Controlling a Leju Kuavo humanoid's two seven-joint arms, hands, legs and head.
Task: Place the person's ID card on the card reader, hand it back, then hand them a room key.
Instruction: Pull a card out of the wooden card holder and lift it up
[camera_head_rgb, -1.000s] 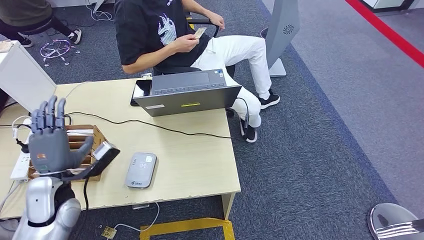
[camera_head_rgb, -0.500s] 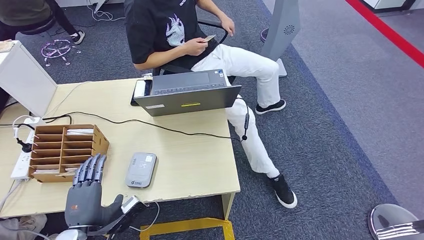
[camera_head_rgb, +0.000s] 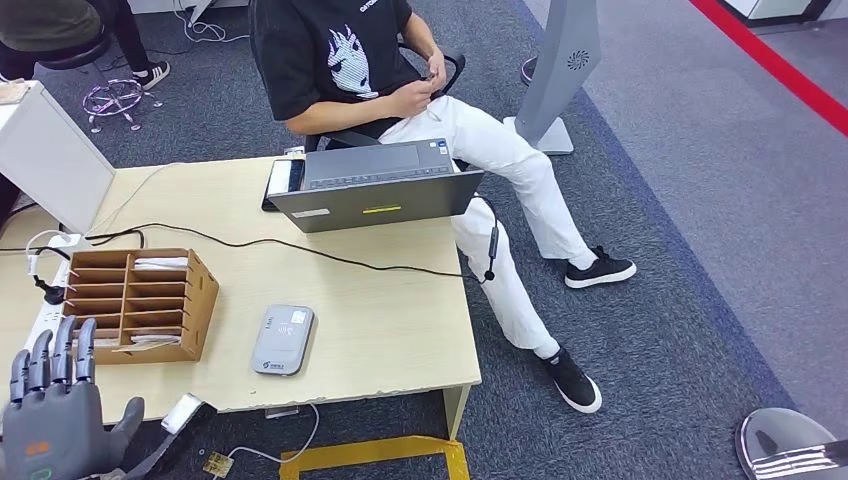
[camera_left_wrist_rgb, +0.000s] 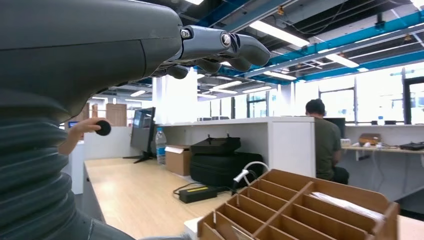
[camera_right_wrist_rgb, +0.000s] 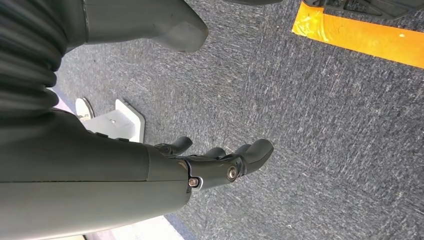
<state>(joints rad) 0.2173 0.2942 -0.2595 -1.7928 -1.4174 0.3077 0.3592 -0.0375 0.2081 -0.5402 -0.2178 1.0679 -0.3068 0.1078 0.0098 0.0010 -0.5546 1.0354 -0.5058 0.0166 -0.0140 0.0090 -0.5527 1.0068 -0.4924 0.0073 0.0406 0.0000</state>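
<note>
Card reader (camera_head_rgb: 282, 340) lies flat on the table (camera_head_rgb: 380, 310), long axis 12-to-6; left hand (camera_head_rgb: 55, 425) at 8 o'clock and right hand (camera_right_wrist_rgb: 210, 162) both empty, fingers spread.

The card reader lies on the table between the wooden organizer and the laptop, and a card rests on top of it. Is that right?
Not quite. In the head view the card reader has no card on it. It does lie on the table between the wooden organizer and the laptop.
</note>
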